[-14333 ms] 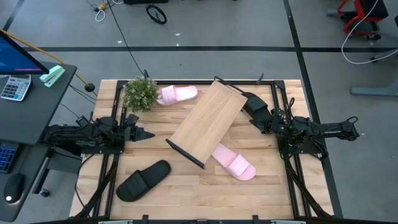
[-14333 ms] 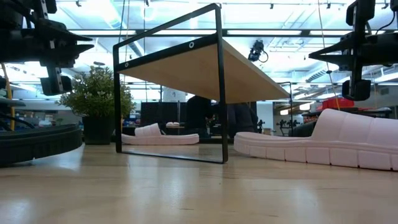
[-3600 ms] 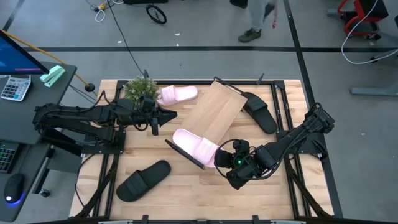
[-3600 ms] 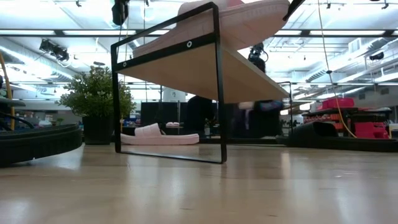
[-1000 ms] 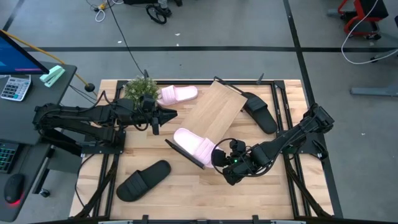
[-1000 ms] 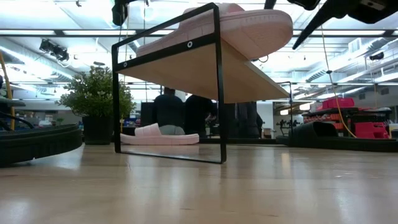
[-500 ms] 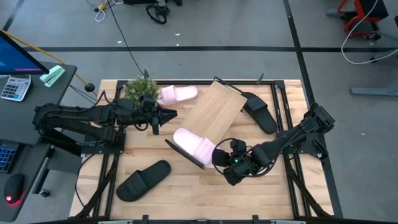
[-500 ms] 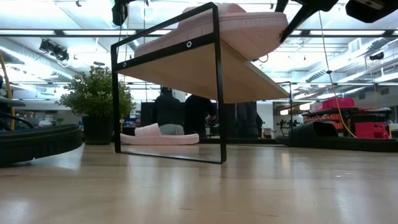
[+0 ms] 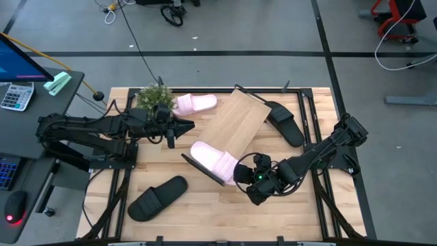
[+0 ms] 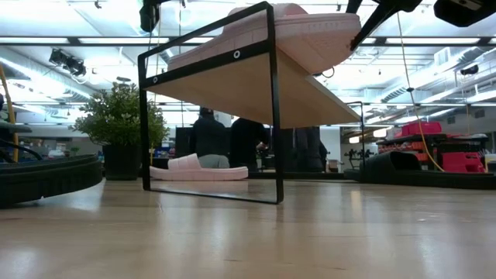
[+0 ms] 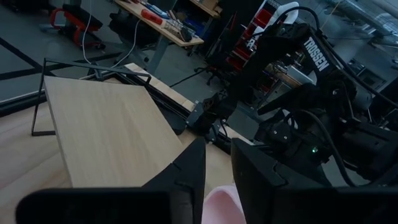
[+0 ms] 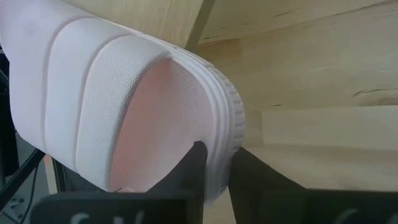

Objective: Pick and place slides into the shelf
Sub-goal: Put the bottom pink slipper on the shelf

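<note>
A pale pink slide (image 9: 213,160) lies on the near end of the light-wood shelf (image 9: 235,119), its toe end past the board's edge. My right gripper (image 9: 240,172) is shut on that end, and the low view shows it (image 10: 355,35) too. A second pink slide (image 9: 196,104) lies on the table at the far left. One black slide (image 9: 157,197) lies near left, another (image 9: 285,123) beyond the shelf's right side. My left gripper (image 9: 190,126) hovers left of the shelf, a narrow empty gap between its fingers (image 11: 186,174). My right gripper pinches the pink slide's sole rim at the toe end (image 12: 219,155) between its two fingers, one finger (image 12: 191,168) on the footbed side and one (image 12: 249,171) on the ribbed outer wall. The fingers slant down from the table's near right. The slide's heel end rests on the shelf board.
A potted plant (image 9: 153,101) stands at the far left corner beside the second pink slide. The shelf sits askew across the table's middle, its black end frame (image 10: 271,108) toward the near side. People stand in the room beyond the table (image 10: 232,143).
My right gripper has shut on the pink slide's toe end: its fingers were away from the slide, and now they hold the rim. The slide has gone from the table onto the shelf. My left arm has moved across and up.
</note>
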Robot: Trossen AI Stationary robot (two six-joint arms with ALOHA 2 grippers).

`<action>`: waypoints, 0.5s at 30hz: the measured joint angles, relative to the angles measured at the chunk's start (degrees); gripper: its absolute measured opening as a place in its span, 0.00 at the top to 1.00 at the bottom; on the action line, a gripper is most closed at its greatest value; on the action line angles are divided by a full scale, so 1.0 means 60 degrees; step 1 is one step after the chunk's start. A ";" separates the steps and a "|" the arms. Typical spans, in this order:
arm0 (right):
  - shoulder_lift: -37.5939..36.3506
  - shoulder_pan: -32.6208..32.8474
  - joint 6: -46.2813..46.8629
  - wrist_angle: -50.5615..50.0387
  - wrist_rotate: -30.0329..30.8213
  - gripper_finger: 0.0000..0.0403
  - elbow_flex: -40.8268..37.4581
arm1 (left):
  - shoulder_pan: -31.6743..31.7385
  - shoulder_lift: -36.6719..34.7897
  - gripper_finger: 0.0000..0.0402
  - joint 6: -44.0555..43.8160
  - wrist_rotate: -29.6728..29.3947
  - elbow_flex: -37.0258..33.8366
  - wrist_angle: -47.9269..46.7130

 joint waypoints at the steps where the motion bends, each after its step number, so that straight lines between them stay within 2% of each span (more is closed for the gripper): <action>1: 0.0000 0.0000 0.0000 0.0000 0.0000 0.88 0.0000 | 0.0000 0.0000 0.79 0.0012 0.0000 0.0000 -0.0001; 15: -0.0443 0.0015 -0.0081 -0.0572 0.0219 0.90 -0.0025 | 0.0004 0.0004 0.80 0.0033 -0.0008 0.0001 -0.0130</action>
